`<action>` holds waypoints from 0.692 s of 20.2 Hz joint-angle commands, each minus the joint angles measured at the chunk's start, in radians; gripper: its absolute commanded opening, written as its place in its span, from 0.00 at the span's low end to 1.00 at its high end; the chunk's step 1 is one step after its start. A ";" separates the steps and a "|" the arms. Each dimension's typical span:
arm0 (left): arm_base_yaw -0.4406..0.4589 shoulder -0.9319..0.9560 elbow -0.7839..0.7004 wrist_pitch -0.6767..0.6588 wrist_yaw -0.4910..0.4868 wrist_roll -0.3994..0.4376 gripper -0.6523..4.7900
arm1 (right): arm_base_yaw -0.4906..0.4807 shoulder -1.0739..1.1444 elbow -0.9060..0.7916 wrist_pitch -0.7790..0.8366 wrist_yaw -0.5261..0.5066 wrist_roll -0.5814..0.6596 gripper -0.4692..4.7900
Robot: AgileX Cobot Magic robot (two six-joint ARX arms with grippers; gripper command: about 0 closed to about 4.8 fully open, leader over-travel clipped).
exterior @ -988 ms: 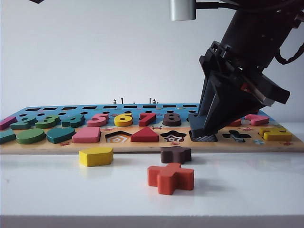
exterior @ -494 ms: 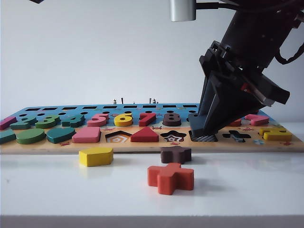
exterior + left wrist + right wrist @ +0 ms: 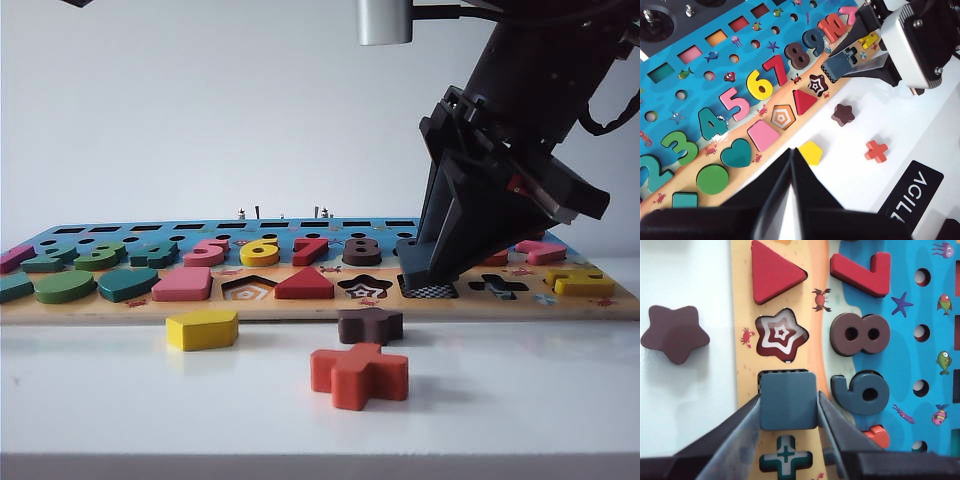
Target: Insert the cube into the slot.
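Note:
My right gripper (image 3: 788, 407) is shut on the cube (image 3: 788, 400), a dark navy square block, with one finger (image 3: 746, 421) on each side edge. It holds the cube over the slot (image 3: 783, 372), whose checkered bottom shows only as a thin strip along one edge. In the exterior view the cube (image 3: 414, 262) hangs at the slot (image 3: 432, 291), low on the puzzle board (image 3: 300, 308), under the right gripper (image 3: 432, 272). My left gripper (image 3: 791, 153) is shut and empty, above the white table near the yellow pentagon (image 3: 811, 152). It is not in the exterior view.
On the table in front of the board lie the yellow pentagon (image 3: 202, 329), a dark brown star (image 3: 370, 325) and an orange cross (image 3: 359, 375). A striped star cut-out (image 3: 782, 335) and a cross cut-out (image 3: 786, 456) flank the slot. Numbers and shapes fill the board.

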 commanded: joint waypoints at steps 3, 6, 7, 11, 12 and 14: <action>0.000 -0.001 0.005 0.014 0.003 0.002 0.16 | 0.002 0.003 0.002 0.018 0.000 -0.002 0.24; 0.000 -0.001 0.005 0.014 0.003 0.002 0.16 | 0.002 0.009 0.002 0.026 0.000 0.000 0.24; 0.000 -0.001 0.005 0.014 0.003 0.002 0.16 | 0.002 0.010 0.002 0.026 0.000 0.000 0.24; 0.000 -0.001 0.005 0.014 0.003 0.002 0.16 | 0.002 0.010 0.002 0.026 0.000 0.000 0.24; 0.000 -0.001 0.005 0.014 0.003 0.002 0.16 | 0.002 0.010 0.002 0.026 0.000 0.000 0.24; 0.000 -0.001 0.005 0.014 0.003 0.002 0.16 | 0.002 0.010 0.002 0.025 0.000 0.000 0.24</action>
